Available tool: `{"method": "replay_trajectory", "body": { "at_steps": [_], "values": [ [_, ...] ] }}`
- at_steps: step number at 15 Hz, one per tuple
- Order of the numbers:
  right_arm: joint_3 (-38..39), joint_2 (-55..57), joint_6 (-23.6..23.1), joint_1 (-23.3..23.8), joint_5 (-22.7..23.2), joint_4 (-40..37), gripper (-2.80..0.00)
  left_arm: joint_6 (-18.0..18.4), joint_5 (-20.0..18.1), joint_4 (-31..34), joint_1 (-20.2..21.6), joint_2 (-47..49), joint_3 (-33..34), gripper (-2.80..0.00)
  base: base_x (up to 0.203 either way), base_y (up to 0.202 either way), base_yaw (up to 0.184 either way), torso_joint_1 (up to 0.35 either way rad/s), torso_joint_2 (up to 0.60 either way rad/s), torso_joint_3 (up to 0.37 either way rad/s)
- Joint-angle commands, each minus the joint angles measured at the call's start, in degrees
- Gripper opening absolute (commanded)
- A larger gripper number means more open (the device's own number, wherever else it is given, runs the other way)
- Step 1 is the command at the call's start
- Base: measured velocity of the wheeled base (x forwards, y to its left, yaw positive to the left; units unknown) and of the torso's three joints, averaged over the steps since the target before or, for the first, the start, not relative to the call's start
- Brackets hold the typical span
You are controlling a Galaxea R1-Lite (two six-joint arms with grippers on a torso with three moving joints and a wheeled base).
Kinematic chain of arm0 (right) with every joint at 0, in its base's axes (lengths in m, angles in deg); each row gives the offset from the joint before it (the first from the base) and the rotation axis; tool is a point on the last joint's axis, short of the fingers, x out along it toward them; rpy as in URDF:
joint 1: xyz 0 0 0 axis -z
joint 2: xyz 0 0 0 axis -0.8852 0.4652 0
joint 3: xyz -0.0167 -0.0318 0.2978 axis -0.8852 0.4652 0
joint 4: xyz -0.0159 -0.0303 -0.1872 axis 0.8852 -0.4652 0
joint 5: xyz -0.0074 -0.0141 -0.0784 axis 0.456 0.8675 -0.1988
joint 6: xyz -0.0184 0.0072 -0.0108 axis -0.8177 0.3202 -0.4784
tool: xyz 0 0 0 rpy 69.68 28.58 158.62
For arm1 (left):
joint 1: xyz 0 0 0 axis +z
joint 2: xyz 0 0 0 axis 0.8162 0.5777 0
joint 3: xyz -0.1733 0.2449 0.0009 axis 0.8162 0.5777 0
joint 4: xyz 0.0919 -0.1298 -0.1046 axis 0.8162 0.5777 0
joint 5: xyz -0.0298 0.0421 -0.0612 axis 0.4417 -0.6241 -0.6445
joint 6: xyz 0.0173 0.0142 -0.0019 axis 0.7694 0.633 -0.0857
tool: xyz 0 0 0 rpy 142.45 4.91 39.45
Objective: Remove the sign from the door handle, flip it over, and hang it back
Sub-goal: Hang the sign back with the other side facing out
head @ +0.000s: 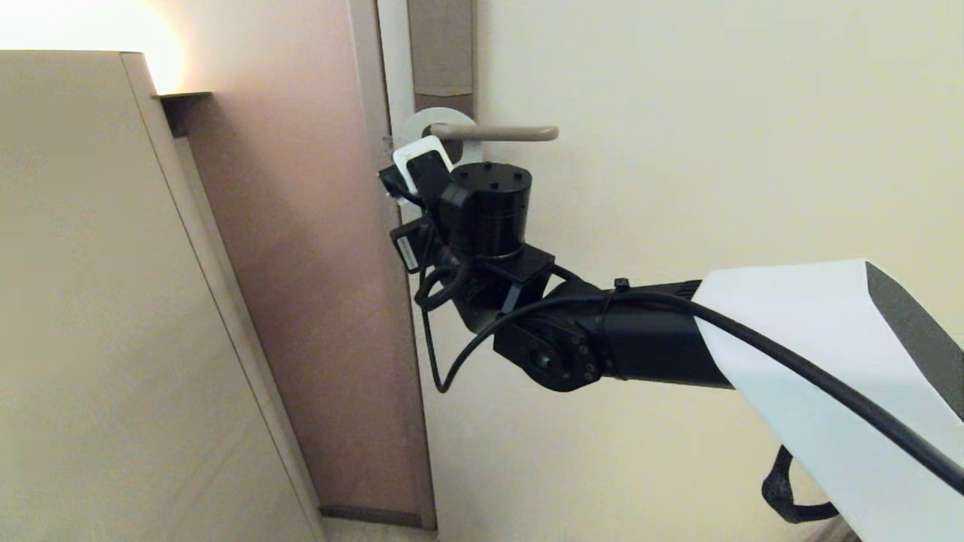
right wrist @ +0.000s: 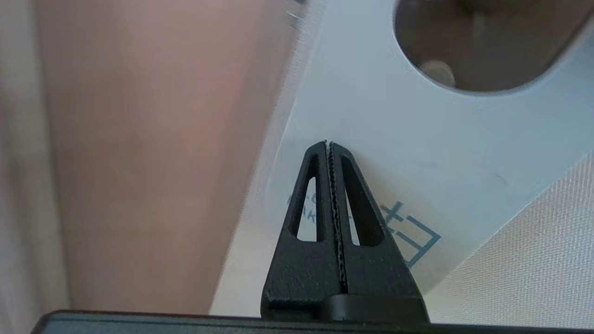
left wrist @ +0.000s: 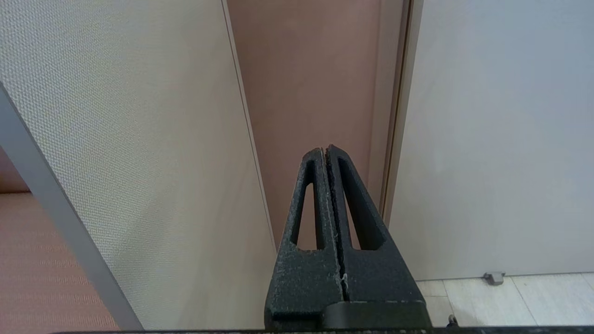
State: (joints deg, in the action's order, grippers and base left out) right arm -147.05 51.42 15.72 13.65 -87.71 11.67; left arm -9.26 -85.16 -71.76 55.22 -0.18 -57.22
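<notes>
A: Where's the sign (head: 419,150)?

B: On the door handle (head: 497,133). Its hole is looped over the handle close to the lock plate (head: 440,45), and the card hangs tilted, lower end swung toward the door edge.

A: Which face is out?

B: White face, in both the head view and the right wrist view (right wrist: 371,116), with blue lettering visible only in the latter. No blue face in sight, so I'd judge the flip is done and it's been hung back. That's a guess from how it lies.

A: Right gripper (head: 423,172)?

B: Up at the sign's lower half, just under the handle. In the wrist view (right wrist: 328,148) the fingers are pressed together with no gap. The card sits flat-on behind the tips, not edge-on between them, so I read it as holding nothing. Can't tell if the tips touch the card.

A: Left gripper (left wrist: 326,153)?

B: Parked low, out of the head view, pointing at the wall and the door's lower part. Fingers closed, empty.

A: What's left?

B: Probably just pulling the right arm clear and letting the sign settle straight. Risk is snagging the card on the way out and dragging it off the handle.
</notes>
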Motion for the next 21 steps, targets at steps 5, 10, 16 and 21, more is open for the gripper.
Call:
{"method": "replay_trajectory", "body": {
  "at_steps": [5, 10, 16, 21],
  "values": [
    [-1.43, 2.00, 0.11, 2.04, -2.26, 0.26, -2.80, 0.01, 0.01, 0.00, 0.02, 0.09, 0.00, -2.80, 0.000, 0.000, 0.000, 0.000, 0.00, 0.000],
    [2.47, -0.69, 0.05, 1.95, -2.17, 0.09, -2.80, 0.01, 0.01, 0.00, 0.10, 0.09, 0.00, -2.80, 0.000, 0.000, 0.000, 0.000, 0.00, 0.000],
    [13.50, -9.41, 0.09, 2.02, -2.17, -0.06, -2.80, 0.01, -0.04, 0.00, 0.02, 0.09, 0.00, -2.80, 0.000, 0.000, 0.000, 0.000, 0.00, 0.000],
    [23.58, -21.02, 0.29, 4.90, -2.33, -3.13, -2.80, 0.01, 0.01, 0.00, 0.02, 0.09, 0.00, -2.80, 0.000, 0.000, 0.000, 0.000, 0.00, 0.000]
  ]
}}
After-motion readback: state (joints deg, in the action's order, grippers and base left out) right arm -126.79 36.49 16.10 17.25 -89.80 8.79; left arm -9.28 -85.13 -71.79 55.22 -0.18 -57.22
